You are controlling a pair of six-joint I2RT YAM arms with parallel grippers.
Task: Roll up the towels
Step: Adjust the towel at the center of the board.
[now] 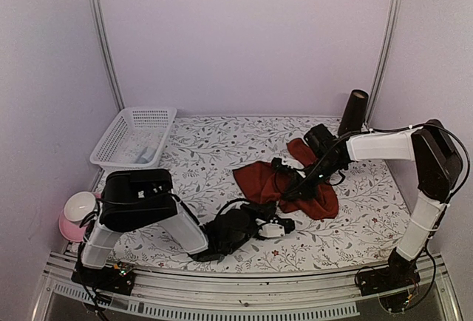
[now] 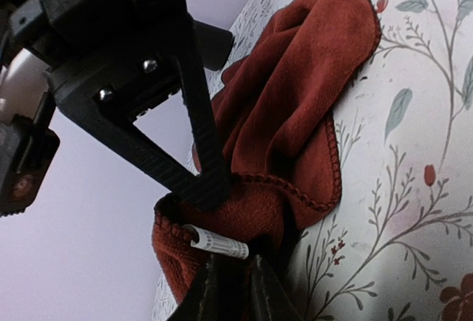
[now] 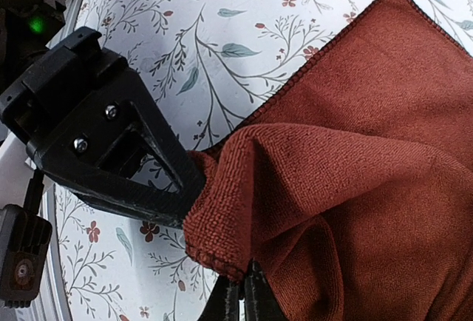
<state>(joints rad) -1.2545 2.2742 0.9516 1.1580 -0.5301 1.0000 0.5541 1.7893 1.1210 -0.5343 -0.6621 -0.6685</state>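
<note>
One dark red towel [image 1: 259, 179] lies crumpled in the middle of the flowered table [image 1: 222, 143]. My left gripper [image 1: 263, 214] comes in from the near side. In the left wrist view, this gripper [image 2: 222, 225] is closing on a bunched hemmed edge of the towel [image 2: 295, 114], right beside its white label [image 2: 218, 243]. My right gripper [image 1: 295, 186] reaches in from the right. In the right wrist view, it [image 3: 218, 236] pinches a folded corner of the towel [image 3: 355, 151], lifting it slightly off the table. No other towel shows clearly.
A white mesh basket [image 1: 118, 130] stands at the back left with something pale inside. A black cylinder [image 1: 354, 111] stands upright at the back right, close behind the right forearm. A pink and white bowl [image 1: 77, 214] sits off the table's left edge.
</note>
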